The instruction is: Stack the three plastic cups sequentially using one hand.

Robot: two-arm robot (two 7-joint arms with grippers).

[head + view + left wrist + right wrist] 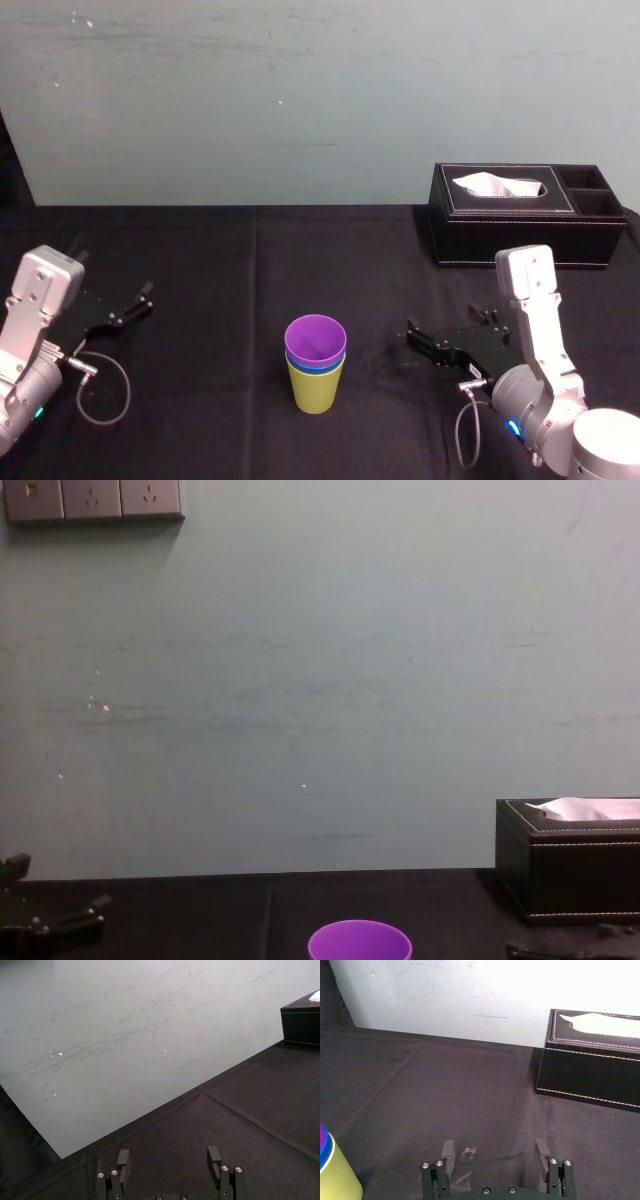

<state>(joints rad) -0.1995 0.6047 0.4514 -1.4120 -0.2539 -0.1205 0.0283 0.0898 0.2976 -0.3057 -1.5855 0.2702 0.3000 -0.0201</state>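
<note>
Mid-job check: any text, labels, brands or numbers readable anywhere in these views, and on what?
None readable. The stacked cups, the tissue box, the wall sockets, the open left gripper and the open right gripper show no legible words, numbers or logos.

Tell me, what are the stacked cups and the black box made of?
The stacked cups look like smooth plastic: thin rims, solid bright colours. The tissue box looks like black leather, maybe fake: matte skin with white stitching along its edges.
</note>
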